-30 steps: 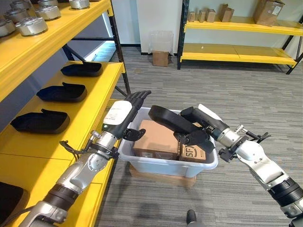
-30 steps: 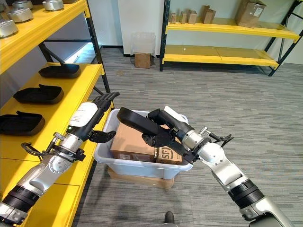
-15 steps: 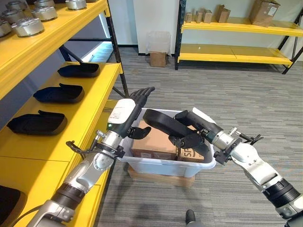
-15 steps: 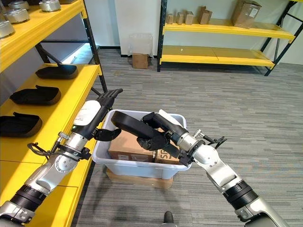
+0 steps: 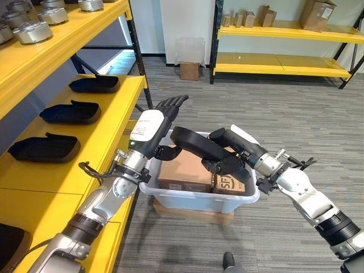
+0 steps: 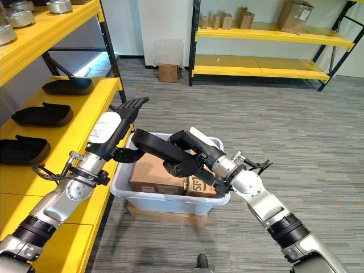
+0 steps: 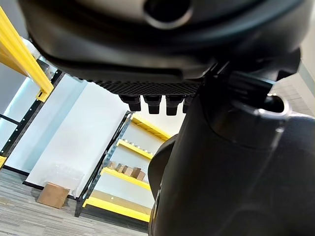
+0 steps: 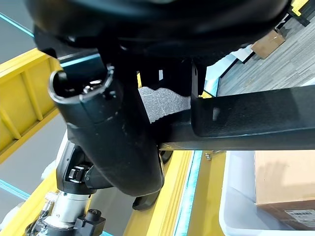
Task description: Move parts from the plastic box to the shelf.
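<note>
Hanging above the plastic box [image 5: 193, 196], the black part [image 5: 196, 143] has edged left toward the shelf [image 5: 108, 128], right hand [image 5: 230, 162] fingers curled round it; left hand [image 5: 153, 122], fingers straight, has risen beside its near end, suggesting a handover.

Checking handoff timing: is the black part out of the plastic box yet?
Out. The black part is lifted above the plastic box, gripped by the right hand; the left hand is open beside its end.
</note>
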Motion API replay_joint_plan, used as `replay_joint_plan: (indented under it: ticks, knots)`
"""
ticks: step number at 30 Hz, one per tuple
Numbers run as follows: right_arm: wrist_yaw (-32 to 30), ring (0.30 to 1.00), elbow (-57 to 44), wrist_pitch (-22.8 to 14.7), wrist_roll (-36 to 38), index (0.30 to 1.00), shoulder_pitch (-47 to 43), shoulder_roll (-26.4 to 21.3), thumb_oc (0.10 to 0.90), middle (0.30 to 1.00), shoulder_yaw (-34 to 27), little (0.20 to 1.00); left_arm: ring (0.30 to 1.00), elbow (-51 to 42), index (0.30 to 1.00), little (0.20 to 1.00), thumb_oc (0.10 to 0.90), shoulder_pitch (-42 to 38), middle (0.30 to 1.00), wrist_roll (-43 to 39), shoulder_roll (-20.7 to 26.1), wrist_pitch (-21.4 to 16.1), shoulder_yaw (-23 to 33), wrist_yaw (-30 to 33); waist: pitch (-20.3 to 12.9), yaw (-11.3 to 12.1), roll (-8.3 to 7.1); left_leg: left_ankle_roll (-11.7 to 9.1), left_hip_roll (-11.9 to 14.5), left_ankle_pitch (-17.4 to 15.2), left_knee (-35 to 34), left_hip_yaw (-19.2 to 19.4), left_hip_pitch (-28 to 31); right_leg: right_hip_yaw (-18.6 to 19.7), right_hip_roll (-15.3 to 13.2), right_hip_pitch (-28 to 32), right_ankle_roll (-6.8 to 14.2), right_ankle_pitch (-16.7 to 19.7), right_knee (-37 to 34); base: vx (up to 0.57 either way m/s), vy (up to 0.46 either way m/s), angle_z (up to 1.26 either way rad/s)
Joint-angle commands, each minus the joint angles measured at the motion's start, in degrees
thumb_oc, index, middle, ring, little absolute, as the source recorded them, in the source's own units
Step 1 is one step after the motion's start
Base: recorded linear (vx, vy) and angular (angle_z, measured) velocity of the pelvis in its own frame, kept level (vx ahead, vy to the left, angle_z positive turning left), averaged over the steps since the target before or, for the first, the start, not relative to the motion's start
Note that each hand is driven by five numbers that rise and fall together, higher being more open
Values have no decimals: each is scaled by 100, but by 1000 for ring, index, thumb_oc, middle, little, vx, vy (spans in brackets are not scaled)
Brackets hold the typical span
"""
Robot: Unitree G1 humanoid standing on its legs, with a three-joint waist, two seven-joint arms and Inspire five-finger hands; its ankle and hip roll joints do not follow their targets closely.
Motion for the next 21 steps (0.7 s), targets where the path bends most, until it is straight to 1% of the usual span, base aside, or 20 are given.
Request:
replay_joint_plan:
  ticks: [1, 12, 21]
  knots:
    - [-111, 300, -593, -682, 306, 300, -1050, 219, 400, 300, 155, 300, 1000, 14, 1000, 1000, 900, -1224, 1000, -116, -32, -255, -262, 350, -639, 24, -54, -131, 339, -380, -46, -90, 364, 307, -308, -37, 400, -446, 397, 0, 0, 0]
    - [-97, 300, -637, -698, 342, 300, -1100, 267, 400, 300, 213, 300, 1000, 111, 1000, 1000, 900, -1381, 1000, 19, -16, -282, -649, 157, -640, -4, -59, -121, 334, -388, -46, -64, 385, 343, -301, -42, 403, -445, 393, 0, 0, 0]
    - [-134, 300, -652, -710, 333, 300, -1108, 272, 400, 300, 221, 300, 1000, 168, 1000, 1000, 900, -1375, 1000, -24, -156, -291, -728, 133, -636, -18, -85, -112, 328, -395, -46, -54, 396, 359, -296, -47, 407, -455, 393, 0, 0, 0]
